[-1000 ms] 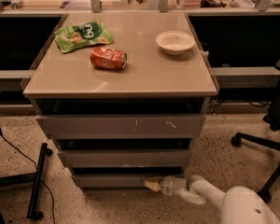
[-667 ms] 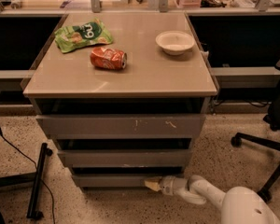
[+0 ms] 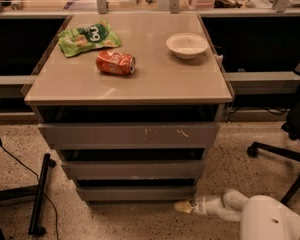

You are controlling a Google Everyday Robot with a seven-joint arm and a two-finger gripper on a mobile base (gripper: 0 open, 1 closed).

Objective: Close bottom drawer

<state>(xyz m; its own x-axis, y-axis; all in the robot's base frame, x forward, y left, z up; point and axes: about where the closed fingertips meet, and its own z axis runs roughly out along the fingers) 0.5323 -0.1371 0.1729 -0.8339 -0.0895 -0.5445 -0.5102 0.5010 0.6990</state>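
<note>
Our gripper (image 3: pixel 182 207) hangs low over the floor, just beside the lower right corner of the bottom drawer (image 3: pixel 137 192) — whether it is parted or pressed together we can't make out. The drawer sits lowest of three, a dark gap above its front; a can (image 3: pixel 115 63), bag (image 3: pixel 88 37) and bowl (image 3: pixel 187 45) lie on the table (image 3: pixel 155 86).

White rounded arm (image 3: pixel 262 215), yellowish gripper (image 3: pixel 183 207) near floor (image 3: pixel 130 221)
</note>
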